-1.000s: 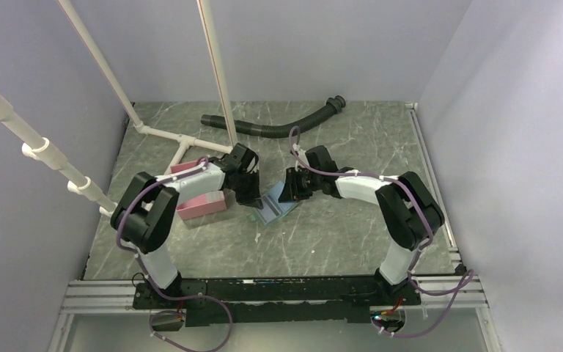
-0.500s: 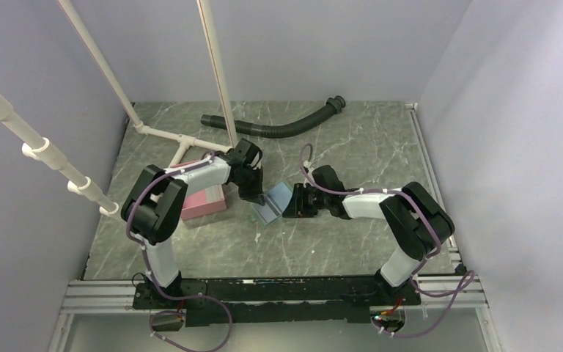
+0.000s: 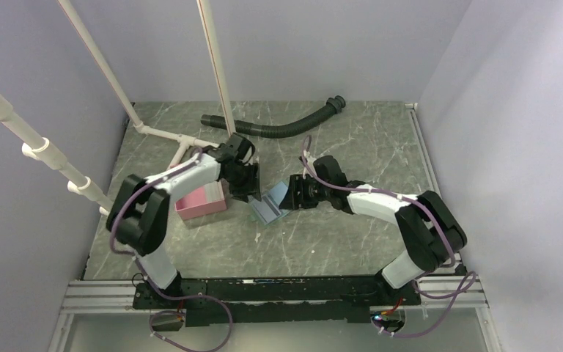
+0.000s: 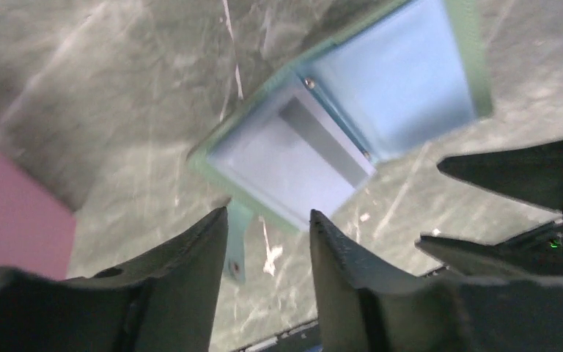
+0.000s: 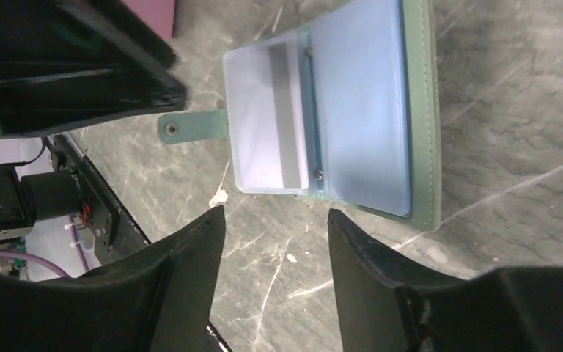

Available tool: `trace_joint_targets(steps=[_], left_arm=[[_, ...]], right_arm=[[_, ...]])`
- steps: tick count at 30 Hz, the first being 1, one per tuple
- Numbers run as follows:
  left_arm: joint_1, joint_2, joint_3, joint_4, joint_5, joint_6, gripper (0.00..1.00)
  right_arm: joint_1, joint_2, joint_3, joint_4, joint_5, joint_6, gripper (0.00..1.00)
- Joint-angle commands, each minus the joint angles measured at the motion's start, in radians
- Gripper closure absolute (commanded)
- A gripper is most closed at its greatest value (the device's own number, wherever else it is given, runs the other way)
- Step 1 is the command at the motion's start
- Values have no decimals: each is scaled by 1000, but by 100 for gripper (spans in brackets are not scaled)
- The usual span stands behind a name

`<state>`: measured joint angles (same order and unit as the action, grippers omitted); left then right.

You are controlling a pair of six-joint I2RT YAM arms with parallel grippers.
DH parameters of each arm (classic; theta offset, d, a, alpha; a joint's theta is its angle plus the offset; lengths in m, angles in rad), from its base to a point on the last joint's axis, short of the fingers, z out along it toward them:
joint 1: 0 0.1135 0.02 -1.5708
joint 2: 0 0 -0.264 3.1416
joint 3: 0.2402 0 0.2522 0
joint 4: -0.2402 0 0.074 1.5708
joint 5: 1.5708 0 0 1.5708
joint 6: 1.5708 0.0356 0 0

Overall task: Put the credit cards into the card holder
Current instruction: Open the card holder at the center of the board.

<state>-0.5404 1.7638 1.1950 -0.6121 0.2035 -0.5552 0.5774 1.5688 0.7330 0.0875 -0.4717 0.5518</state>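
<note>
Since a second ago we see the left gripper point(image 4: 267, 216) go from pinched to jaws apart, and the right gripper point(image 5: 275, 216) spread wider. Both grip nothing. Between them the card holder point(image 5: 359, 110) lies open flat on the green marbled table point(image 3: 337, 235). It has frosted blue plastic pockets, a green leathery rim and a snap tab point(image 5: 190, 128). A pale credit card point(image 5: 271, 121) with a grey stripe shows through one pocket. The matte pink box point(image 3: 204, 202) sits just left. From above, the fingers partly hide the holder; the left wrist view crops its far corner.
</note>
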Motion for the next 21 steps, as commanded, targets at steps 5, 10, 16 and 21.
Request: trace_joint_targets(steps=[5, 10, 16, 21], left_arm=[[180, -379, 11, -177, -5, 18, 20], [310, -441, 14, -231, 29, 64, 1], [356, -480, -18, -230, 74, 90, 0], [373, -488, -44, -214, 110, 86, 2]], right_arm=[[-29, -33, 183, -239, 109, -170, 30], [-76, 80, 293, -297, 85, -175, 25], [-111, 204, 353, -284, -39, -203, 28], [-120, 240, 339, -226, -125, -192, 48]])
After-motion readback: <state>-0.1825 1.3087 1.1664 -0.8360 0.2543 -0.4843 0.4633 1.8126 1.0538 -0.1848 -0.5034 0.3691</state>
